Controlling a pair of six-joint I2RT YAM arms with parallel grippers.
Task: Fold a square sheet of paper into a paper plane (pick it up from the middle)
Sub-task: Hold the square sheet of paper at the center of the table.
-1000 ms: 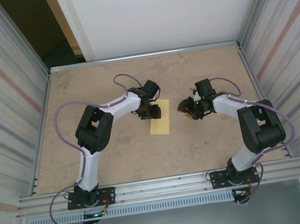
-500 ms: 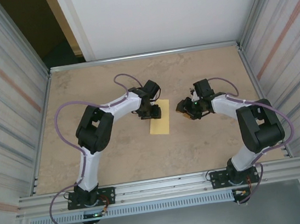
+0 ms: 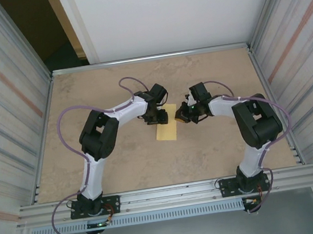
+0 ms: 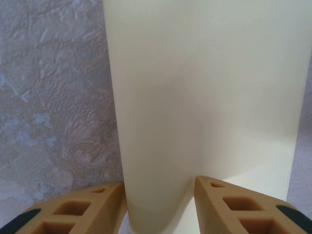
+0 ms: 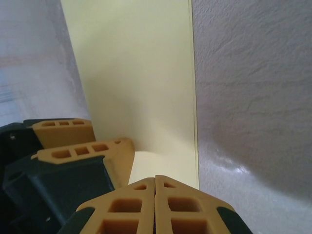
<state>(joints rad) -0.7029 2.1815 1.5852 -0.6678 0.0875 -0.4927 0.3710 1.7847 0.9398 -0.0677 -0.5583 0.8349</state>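
Two white-and-black arms, purple cables.
White link shells, black joint housings, black bases on a silver rail. Purple cable looped behind each wrist. Left gripper (image 4: pixel 158 207) and right gripper (image 5: pixel 155 204): tan-orange fingers with hollow rectangular cells, black trim behind.

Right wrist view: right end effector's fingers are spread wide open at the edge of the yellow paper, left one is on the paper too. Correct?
Not quite. In the right wrist view the right end effector has its fingers pressed together, shut, not spread wide. The rest stands: it sits at the edge of the yellow paper, and the left end effector is on the paper too, its fingers either side of a raised fold.
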